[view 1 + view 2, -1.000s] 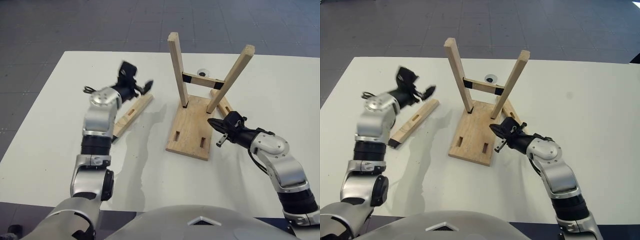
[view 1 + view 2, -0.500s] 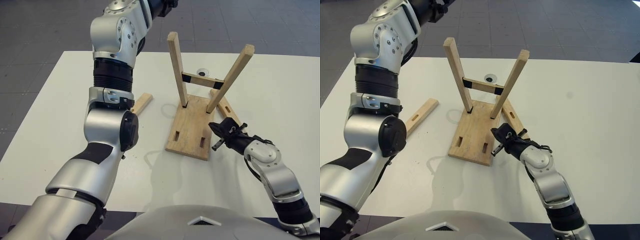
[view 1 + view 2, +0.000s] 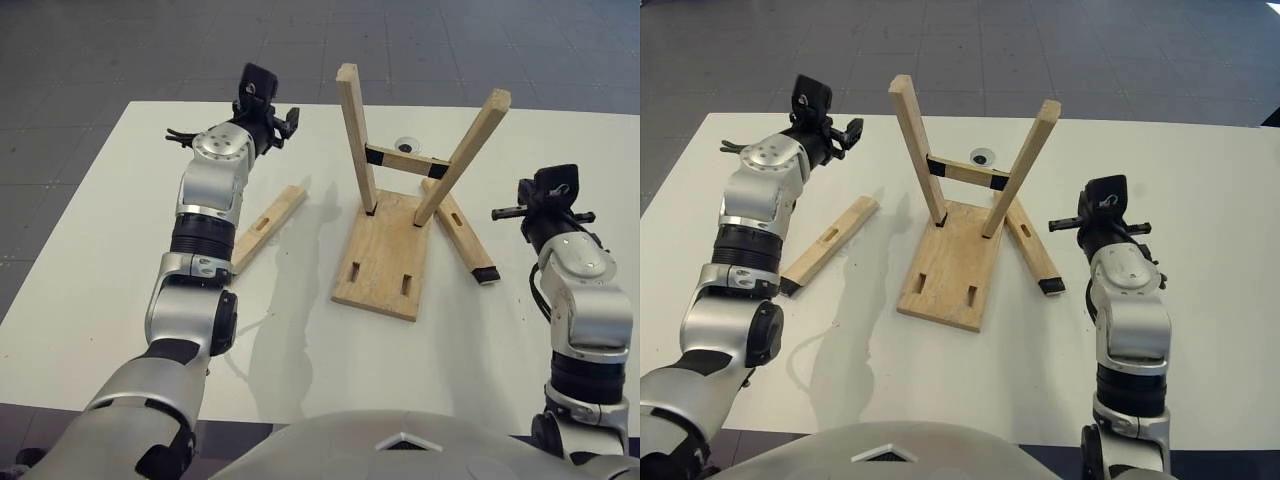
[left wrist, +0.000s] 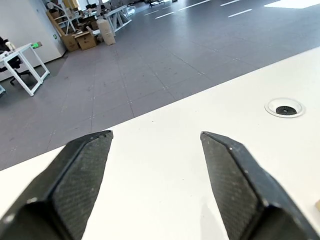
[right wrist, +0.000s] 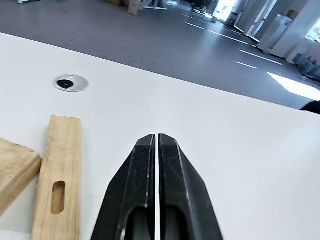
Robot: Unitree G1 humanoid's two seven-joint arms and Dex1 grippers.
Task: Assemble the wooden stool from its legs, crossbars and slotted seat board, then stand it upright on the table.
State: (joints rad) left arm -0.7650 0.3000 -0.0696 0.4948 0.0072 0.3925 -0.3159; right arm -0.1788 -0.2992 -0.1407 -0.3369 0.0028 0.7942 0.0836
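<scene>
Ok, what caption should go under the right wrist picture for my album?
Shut right gripper hovering above the white table, near a loose slotted stool leg and a round cable grommet.

A white table (image 3: 100,260) with a round cable port (image 4: 284,107) stands on a grey tiled floor (image 3: 150,50). Far beyond the jaws of the left gripper (image 4: 155,135), a white desk (image 4: 20,51) and cardboard boxes (image 4: 87,40) stand by a pale wall (image 4: 20,20). Ahead of the jaws of the right gripper (image 5: 155,136), white lines (image 5: 255,56) and a bright patch of light (image 5: 295,85) mark the floor.
</scene>
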